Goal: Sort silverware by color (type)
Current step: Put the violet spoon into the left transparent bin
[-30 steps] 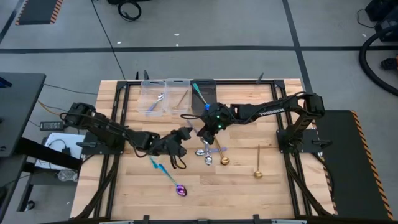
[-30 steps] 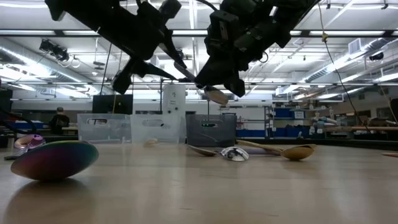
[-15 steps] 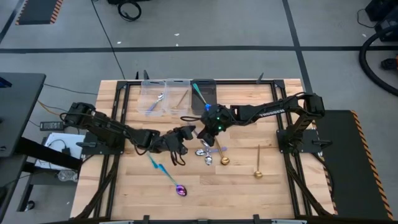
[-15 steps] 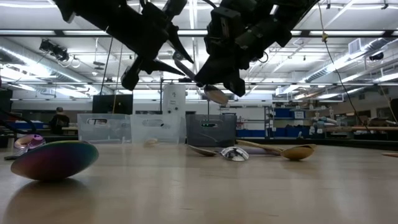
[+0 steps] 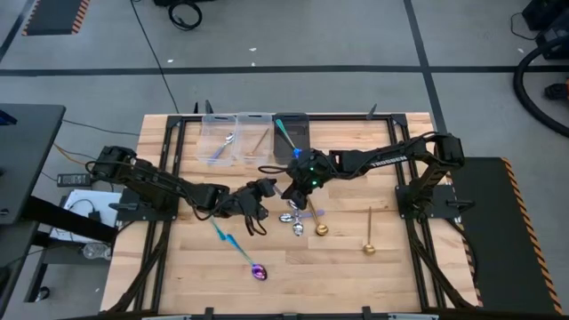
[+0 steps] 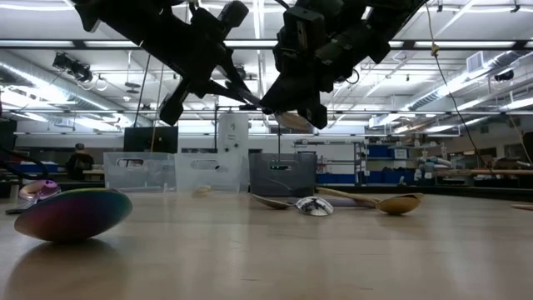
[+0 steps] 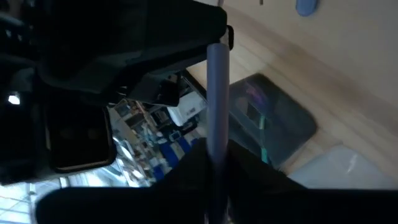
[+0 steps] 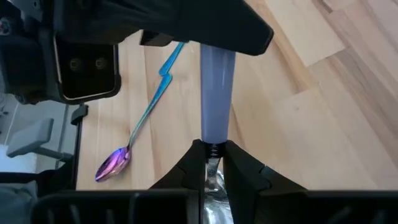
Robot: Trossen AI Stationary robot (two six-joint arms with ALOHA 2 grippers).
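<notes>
Silver spoon with a lilac handle (image 8: 216, 102) up off the table, pinched at both ends between left gripper (image 5: 265, 188) and right gripper (image 5: 293, 186).

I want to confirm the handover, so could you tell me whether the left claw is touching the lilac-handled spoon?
Touching. In the left wrist view the left claw is closed around the lilac handle of the spoon; the right wrist view shows the right claw holding its other end.
</notes>
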